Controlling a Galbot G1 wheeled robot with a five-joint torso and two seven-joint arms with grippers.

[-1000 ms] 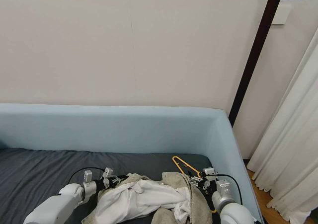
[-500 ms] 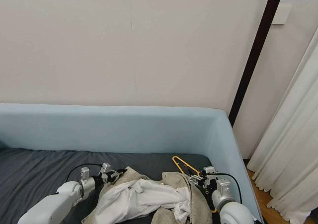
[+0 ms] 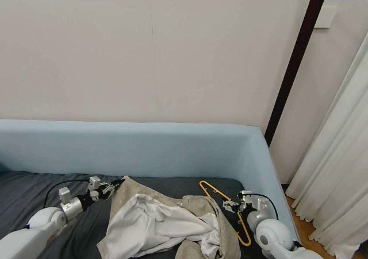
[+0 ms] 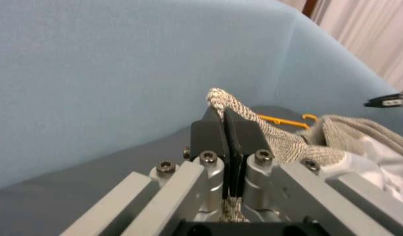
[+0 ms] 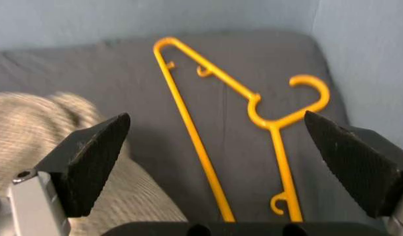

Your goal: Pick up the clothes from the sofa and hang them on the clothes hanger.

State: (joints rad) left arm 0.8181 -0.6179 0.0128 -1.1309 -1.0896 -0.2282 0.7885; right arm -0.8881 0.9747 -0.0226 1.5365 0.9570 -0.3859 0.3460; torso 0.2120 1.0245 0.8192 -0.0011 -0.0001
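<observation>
Left wrist view: left gripper [image 4: 224,120] has its two dark pads pressed together, with a corner of the grey knit garment [image 4: 280,142] pinched between them. A tuft of knit sticks out past the pad tips. The light blue sofa back [image 4: 109,73] is just beyond.

Head view: left gripper [image 3: 112,185] is raised well above the dark grey sofa seat [image 3: 34,187], on the left side of the clothes pile. The knit corner runs taut from its tips to the rest of the grey knit garment [image 3: 221,227]. The fabric lies spread over the seat.

White garment [image 3: 155,224] lies crumpled on top of the grey knit, in the middle of the pile. Both garments rest on the sofa, only the held knit corner lifted clear.

Right wrist view: right gripper [image 5: 214,123] has its fingers spread wide and holds nothing. The yellow hanger [image 5: 188,118] lies flat on the seat between and beyond the fingertips. Whether the fingertips touch it cannot be told. An edge of grey knit sits under one finger.

Head view: right gripper [image 3: 230,206] is at the right end of the seat, beside the yellow hanger [image 3: 215,193] and near the sofa's right arm wall [image 3: 259,167].

Dark wooden pole [image 3: 293,64] stands right of the sofa against the wall, with a white curtain [image 3: 339,173] further right.
</observation>
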